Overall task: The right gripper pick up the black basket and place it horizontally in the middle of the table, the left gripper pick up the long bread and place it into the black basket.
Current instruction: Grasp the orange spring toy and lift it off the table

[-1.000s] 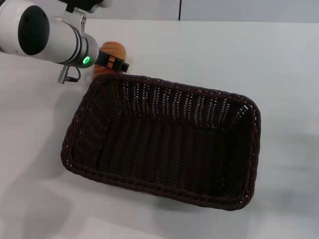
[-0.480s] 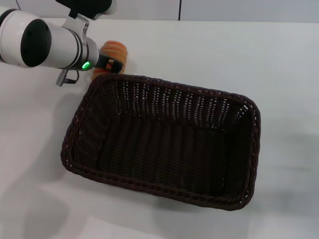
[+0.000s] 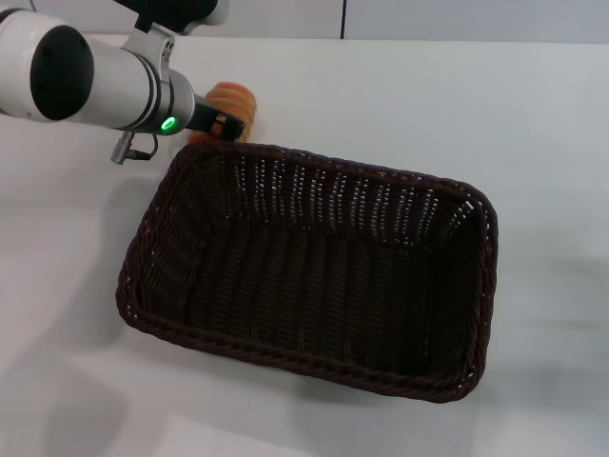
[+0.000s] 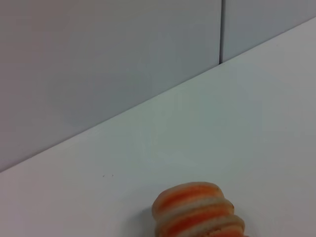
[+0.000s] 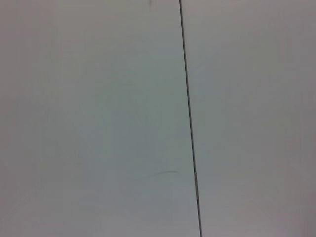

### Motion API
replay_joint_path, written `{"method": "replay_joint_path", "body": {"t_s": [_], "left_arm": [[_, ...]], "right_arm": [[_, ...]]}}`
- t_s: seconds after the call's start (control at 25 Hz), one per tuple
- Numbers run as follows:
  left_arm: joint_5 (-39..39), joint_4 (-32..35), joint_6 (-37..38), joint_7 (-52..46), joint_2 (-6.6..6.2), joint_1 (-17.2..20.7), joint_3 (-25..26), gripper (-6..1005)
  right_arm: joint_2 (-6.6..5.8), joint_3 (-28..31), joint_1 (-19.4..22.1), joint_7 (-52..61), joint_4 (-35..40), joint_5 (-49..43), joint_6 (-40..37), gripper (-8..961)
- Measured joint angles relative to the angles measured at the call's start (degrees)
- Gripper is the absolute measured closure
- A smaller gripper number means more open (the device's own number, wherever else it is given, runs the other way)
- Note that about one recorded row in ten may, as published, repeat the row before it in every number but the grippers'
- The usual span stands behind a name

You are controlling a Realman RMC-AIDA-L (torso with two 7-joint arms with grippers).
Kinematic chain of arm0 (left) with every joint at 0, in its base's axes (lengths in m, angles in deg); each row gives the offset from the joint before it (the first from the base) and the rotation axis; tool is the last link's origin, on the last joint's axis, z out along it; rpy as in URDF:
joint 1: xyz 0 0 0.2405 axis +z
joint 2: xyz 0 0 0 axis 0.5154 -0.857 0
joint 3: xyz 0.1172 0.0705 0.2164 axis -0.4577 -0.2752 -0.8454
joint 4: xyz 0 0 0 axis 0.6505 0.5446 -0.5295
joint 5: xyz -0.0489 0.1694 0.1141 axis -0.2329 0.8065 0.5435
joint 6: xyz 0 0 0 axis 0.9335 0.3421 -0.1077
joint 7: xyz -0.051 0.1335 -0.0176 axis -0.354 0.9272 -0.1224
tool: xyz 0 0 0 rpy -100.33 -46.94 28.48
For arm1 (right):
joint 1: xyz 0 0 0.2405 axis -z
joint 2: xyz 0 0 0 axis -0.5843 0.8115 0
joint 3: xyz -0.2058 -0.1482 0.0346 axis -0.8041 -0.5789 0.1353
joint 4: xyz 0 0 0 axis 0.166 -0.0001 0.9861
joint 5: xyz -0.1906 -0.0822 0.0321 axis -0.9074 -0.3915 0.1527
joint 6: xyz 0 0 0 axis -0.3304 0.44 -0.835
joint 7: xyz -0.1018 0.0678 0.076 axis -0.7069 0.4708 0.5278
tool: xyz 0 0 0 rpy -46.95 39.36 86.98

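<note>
The black basket (image 3: pixel 309 271) is seen lying flat at the centre of the frame on the white table (image 3: pixel 533 124). The long bread (image 3: pixel 231 103) is located at upper left, just beyond the basket's far rim. The left gripper (image 3: pixel 221 122) is positioned at the bread; whether it is clenched cannot be told.

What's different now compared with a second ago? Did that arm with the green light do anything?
The left gripper with the long bread has shifted a little to the right, along the far rim of the black basket, and the loaf now shows more fully beside the gripper. It is still outside the basket. The basket itself has not moved on the table, and the right gripper is not in view.
</note>
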Motion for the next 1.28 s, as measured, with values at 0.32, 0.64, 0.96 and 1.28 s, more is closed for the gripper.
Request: {"method": "replay_joint_path", "body": {"t_s": [0.32, 0.64, 0.96, 1.28], "left_arm": [[-0.1, -0.4, -0.4, 0.0, 0.06, 0.0, -0.2, 459], [0.2, -0.1, -0.9, 0.0, 0.07, -0.1, -0.4, 321], [0.3, 1.7, -1.0, 0.0, 0.07, -0.9, -0.3, 139], [0.6, 2.1, -0.8, 0.5, 0.00, -1.1, -2.6, 194]], "right_arm": [[-0.03, 0.5, 0.0, 0.0, 0.0, 0.0, -0.1, 121], [-0.11, 0.4, -0.3, 0.0, -0.1, -0.1, -0.2, 121], [-0.13, 0.4, -0.1, 0.0, -0.1, -0.2, -0.2, 121], [-0.21, 0.2, -0.2, 0.0, -0.1, -0.2, -0.1, 121]]}}
